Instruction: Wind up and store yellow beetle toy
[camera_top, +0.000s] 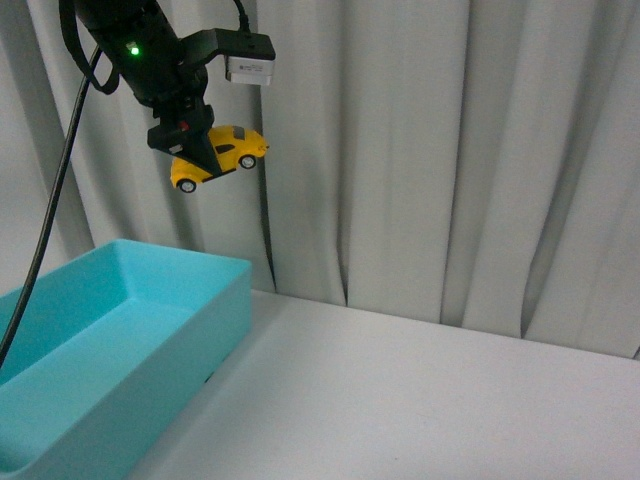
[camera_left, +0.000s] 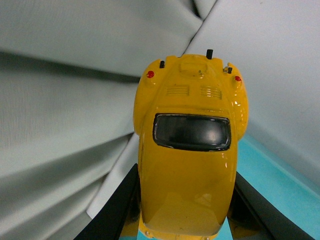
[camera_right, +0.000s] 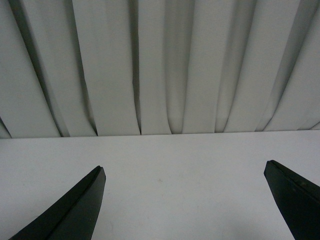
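1. Left gripper (camera_top: 193, 150) is clamped on the yellow beetle toy (camera_top: 222, 154), with its black fingers (camera_left: 114, 210) pressed against both sides of the car's body.
2. Held this way, the car hangs high in the air, clear of everything else and tilted with one end higher. From the left wrist, the end with the red lights and vents points away from the fingers.
3. Below the car stands a turquoise bin (camera_top: 215, 325) on the white table (camera_top: 420, 400). Part of its turquoise surface shows past the car in the left wrist view.
4. Behind them hangs a pale pleated curtain (camera_top: 450, 150), and a black cable (camera_top: 48, 225) trails down from the left arm.
5. Right gripper (camera_right: 185, 170) is spread wide with nothing between its fingers, over bare tabletop facing the curtain.
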